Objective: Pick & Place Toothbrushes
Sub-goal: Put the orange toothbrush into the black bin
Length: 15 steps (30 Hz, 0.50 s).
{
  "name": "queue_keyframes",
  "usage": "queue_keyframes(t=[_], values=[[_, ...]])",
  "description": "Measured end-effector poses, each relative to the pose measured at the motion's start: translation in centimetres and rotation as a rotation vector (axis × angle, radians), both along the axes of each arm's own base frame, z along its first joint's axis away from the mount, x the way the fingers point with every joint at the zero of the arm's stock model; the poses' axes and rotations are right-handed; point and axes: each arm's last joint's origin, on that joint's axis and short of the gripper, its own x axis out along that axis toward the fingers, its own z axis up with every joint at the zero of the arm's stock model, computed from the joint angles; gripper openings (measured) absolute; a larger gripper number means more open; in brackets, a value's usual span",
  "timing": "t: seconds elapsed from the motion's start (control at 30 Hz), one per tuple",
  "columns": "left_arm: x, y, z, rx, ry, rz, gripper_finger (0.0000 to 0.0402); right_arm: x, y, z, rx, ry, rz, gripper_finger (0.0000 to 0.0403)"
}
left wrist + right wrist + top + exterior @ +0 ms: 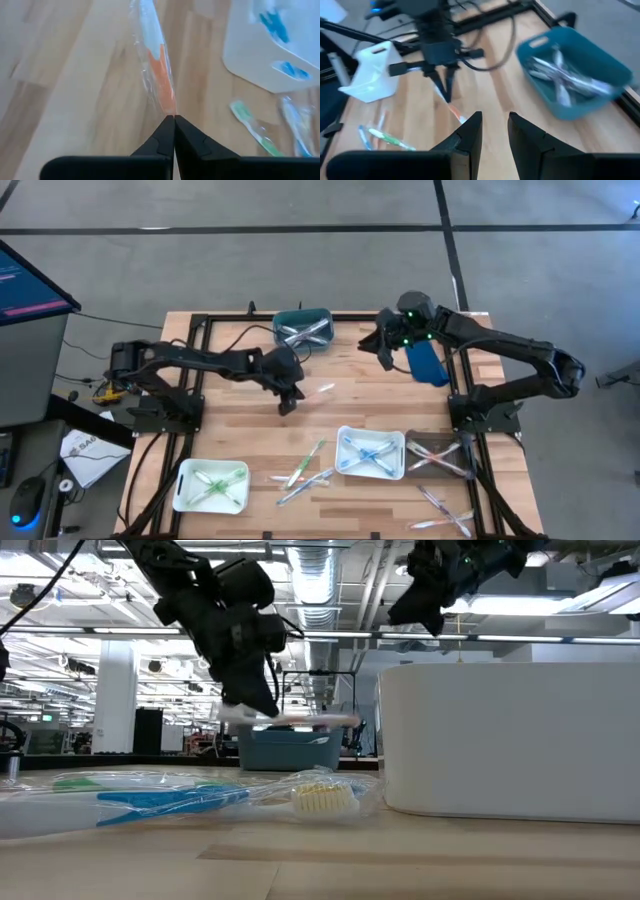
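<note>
Left gripper (290,402) clamped on wrapped toothbrush (322,389), lifted above table (240,420); right gripper (492,131) held slightly apart, empty, beside teal bin (303,327)

A grey concrete floor (300,260) is seen around the desk (250,430), crossed by dark straight lines (445,220). The desk top is made of light wooden planks and is bordered by a black metal frame (205,330). A lit monitor (25,280) is placed off one side, with a computer mouse (25,502) and papers (85,455) near it. In the low view, exposed silver ducts (320,570), strip lights (560,605) and white columns (115,690) are recorded in a large hall.
</note>
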Motion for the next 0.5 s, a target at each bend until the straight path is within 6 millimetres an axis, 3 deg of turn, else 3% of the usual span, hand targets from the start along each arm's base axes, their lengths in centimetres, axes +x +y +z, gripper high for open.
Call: queue_keyframes(t=[0.3,0.5], values=[[-0.7,-0.5,0.3,-0.012,0.008,-0.174,0.0000,1.5,3.9,-0.1,-0.040,0.012,0.156,0.0096],[-0.6,-0.5,0.5,0.007,-0.006,-0.208,0.0001,4.1,6.5,-2.5,-0.024,0.092,0.248,0.0161]])
